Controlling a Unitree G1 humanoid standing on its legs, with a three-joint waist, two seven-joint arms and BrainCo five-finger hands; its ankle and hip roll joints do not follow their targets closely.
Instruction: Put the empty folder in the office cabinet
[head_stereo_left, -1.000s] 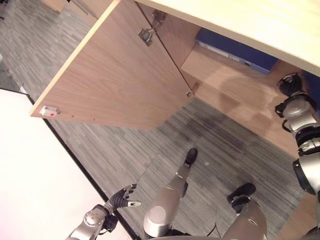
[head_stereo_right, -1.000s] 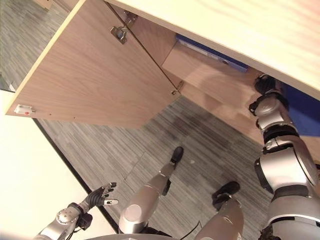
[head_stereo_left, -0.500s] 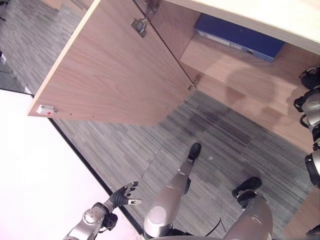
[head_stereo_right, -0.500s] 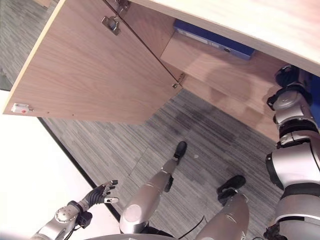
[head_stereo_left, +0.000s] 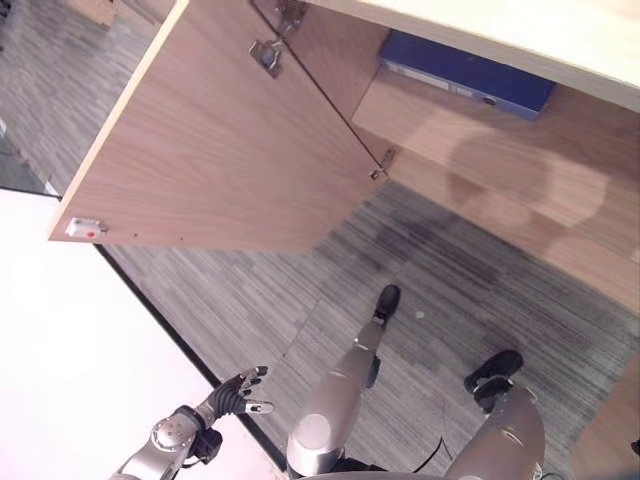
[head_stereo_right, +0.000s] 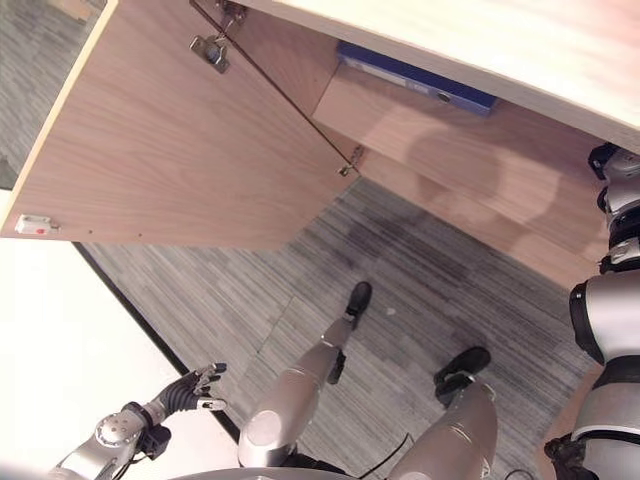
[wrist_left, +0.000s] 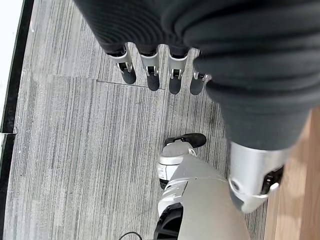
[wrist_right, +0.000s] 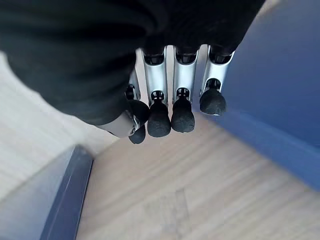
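**Left hand open, right hand closed, folder lying on the cabinet shelf**

Fingers (wrist_left: 150, 70) on the left hand (head_stereo_left: 236, 394) are straight and spread, holding nothing, and it hangs low over the grey striped carpet (head_stereo_left: 250, 290) right by the black strip where the carpet meets the white floor (head_stereo_left: 70, 340). Over on the right hand (wrist_right: 165, 75), the fingers (wrist_right: 182, 107) are closed against the thumb with the dark tips in a row, also gripping nothing. That hand sits inside the cabinet (head_stereo_left: 520, 200) above a light wood shelf board, with a dark blue surface (wrist_right: 280, 75) just beside the fingertips and another blue-grey edge (wrist_right: 60, 200) down at the board's other side; I can't tell whether either of those is the folder.

As for the blue folder (head_stereo_left: 465, 72), it's lying flat on the upper shelf, tucked toward the back under the cabinet's top board (head_stereo_left: 560, 30), with its spine facing out. The cabinet door (head_stereo_left: 220, 140) is swung wide open, hinges (head_stereo_left: 266, 55) showing on the inner face and a small white catch (head_stereo_left: 83, 228) at its far corner.
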